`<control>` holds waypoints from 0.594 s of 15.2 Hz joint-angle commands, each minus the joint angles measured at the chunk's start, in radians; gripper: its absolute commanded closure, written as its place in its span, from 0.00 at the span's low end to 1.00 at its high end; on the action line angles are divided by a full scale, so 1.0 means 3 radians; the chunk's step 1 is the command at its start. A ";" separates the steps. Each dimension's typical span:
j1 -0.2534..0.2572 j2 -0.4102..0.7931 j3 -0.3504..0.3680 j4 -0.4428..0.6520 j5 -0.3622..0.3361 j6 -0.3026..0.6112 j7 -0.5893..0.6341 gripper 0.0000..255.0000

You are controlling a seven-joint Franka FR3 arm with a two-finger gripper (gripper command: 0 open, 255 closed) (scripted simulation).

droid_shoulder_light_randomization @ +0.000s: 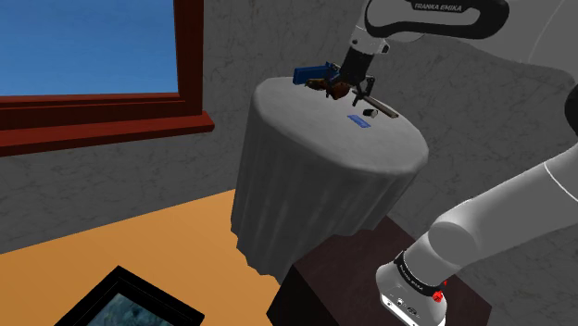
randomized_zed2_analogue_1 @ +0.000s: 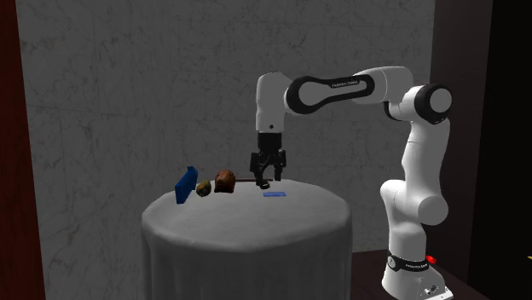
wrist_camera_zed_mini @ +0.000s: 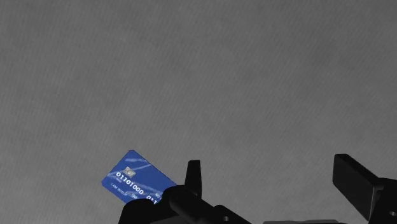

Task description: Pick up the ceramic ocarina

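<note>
Your black pincer [randomized_zed2_analogue_1: 266, 181] hangs spread beside the flat blue card [randomized_zed2_analogue_1: 274, 194]. The rounded reddish-brown ocarina [randomized_zed2_analogue_1: 224, 180] lies near that card (toward the second exterior view's left), so shift across before descending.

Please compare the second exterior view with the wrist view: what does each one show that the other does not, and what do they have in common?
Second exterior view adds: the white arm, a blue object, a small brown lump and a larger brown one, likely the ocarina, all on the grey tablecloth. Wrist view adds: the digits and chip printed on the blue card. Both: that card, the cloth and the open gripper.
</note>
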 commanded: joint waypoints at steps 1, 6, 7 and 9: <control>-0.0054 0.0226 0.0011 0.0227 -0.0062 0.0035 0.0279 0.00; -0.0151 0.0765 -0.0018 0.0836 -0.0229 0.0035 0.0908 0.00; -0.0165 0.0871 -0.0033 0.0966 -0.0262 0.0023 0.1027 0.00; -0.0192 0.1079 -0.0072 0.1235 -0.0323 -0.0014 0.1256 0.00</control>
